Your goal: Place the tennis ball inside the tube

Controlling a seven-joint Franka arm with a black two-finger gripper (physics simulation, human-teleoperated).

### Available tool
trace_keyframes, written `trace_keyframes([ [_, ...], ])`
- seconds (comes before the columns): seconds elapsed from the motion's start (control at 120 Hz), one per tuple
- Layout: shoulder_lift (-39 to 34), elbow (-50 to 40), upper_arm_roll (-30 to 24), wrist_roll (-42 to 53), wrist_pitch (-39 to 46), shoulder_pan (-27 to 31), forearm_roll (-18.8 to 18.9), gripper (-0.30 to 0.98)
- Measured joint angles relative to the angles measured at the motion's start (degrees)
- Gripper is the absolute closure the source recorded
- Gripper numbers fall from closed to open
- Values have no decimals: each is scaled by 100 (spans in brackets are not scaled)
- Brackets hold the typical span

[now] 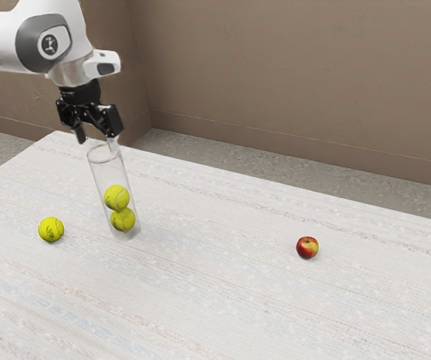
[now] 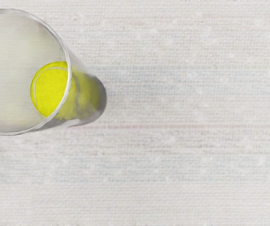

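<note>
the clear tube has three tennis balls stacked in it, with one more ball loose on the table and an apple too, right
Not three: the exterior view shows two in the clear tube, an upper ball and a lower ball. One loose ball and an apple are on the table.

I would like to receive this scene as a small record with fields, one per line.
gripper: open, at the tube's mouth
tube: transparent, standing on the table
tube contents: upper ball above lower ball
loose ball: on the table, outside the tube
apple: red and yellow, toward the exterior view's right
</note>
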Motion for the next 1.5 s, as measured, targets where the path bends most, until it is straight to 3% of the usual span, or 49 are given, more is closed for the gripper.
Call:
trace_keyframes([
  [0.117,-76,-94,14,66,-32,108,3,0],
  [0.258,-577,-1262,387,122,426,-136,33,0],
  [0.567,-66,-2077,468,260,1790,1077,72,0],
  [0.925,1374,-1969,282,1094,3480,2162,48,0],
  [1.35,2504,-1253,43,2120,3561,2420,-387,0],
  [1.5,2629,-1161,45,2351,3583,2424,-440,12],
])
